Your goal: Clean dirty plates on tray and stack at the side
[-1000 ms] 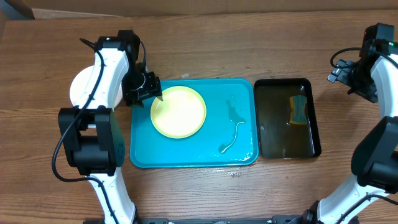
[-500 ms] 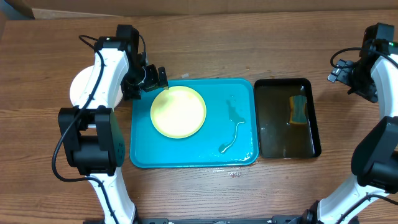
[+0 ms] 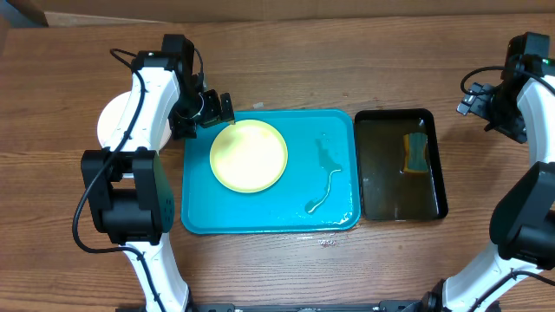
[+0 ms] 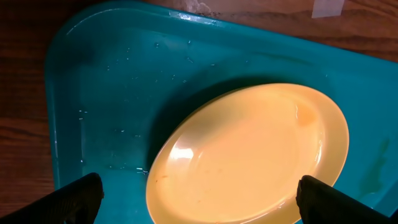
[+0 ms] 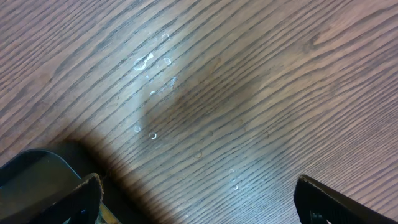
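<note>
The lime green plate (image 3: pixel 249 155) with a pale centre lies in the left half of the turquoise tray (image 3: pixel 342 130). It fills the lower middle of the left wrist view (image 4: pixel 249 155). White plates (image 3: pixel 110 121) sit on the table left of the tray, mostly hidden by my left arm. My left gripper (image 3: pixel 217 111) is open and empty, hovering over the plate's far-left rim; its fingertips show at the bottom corners of its wrist view (image 4: pixel 199 202). My right gripper (image 3: pixel 473 104) is open and empty above bare table at the far right (image 5: pixel 196 199).
A black tray (image 3: pixel 381 186) of murky water stands right of the turquoise tray, with a yellow-and-green sponge (image 3: pixel 417 152) in its far right corner. Water streaks (image 3: pixel 327 178) lie on the turquoise tray's right half. Droplets (image 5: pixel 152 62) dot the wood.
My left gripper has shifted a little away from me, to over the plate's far-left edge. The right arm has not moved.
</note>
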Controlling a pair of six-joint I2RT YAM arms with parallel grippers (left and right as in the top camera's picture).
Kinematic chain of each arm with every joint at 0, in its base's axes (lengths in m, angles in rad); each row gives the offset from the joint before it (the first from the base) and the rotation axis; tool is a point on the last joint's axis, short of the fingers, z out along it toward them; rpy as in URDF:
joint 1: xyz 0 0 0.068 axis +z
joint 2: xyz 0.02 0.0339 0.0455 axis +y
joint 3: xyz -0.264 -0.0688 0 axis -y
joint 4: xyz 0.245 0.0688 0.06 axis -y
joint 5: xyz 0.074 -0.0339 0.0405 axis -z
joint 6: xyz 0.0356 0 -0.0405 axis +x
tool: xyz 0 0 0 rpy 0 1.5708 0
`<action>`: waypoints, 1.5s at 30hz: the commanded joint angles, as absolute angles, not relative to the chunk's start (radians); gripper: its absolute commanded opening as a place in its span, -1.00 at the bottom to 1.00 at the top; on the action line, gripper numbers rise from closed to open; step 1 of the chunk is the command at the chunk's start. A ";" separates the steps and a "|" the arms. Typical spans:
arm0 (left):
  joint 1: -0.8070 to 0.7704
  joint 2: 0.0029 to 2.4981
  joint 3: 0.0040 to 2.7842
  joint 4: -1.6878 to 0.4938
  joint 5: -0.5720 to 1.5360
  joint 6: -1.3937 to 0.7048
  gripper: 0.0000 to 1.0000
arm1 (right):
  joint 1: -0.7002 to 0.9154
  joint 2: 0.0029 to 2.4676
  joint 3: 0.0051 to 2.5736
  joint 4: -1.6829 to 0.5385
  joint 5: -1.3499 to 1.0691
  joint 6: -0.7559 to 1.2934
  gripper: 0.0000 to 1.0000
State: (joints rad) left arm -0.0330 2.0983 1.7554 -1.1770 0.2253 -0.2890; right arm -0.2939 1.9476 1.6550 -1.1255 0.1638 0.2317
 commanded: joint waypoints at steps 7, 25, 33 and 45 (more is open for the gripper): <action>-0.046 2.099 1.750 -1.173 0.236 -0.296 1.00 | -0.293 1.916 1.660 -1.111 0.167 0.236 1.00; -0.046 2.099 1.750 -1.173 0.236 -0.296 1.00 | 0.113 1.227 1.660 -1.111 0.167 0.236 1.00; -0.046 2.099 1.750 -1.173 0.236 -0.296 0.99 | 0.187 0.910 1.650 -1.096 0.170 0.234 1.00; -0.046 2.099 1.750 -1.173 0.236 -0.296 1.00 | 0.177 0.427 1.192 -0.509 0.205 0.177 1.00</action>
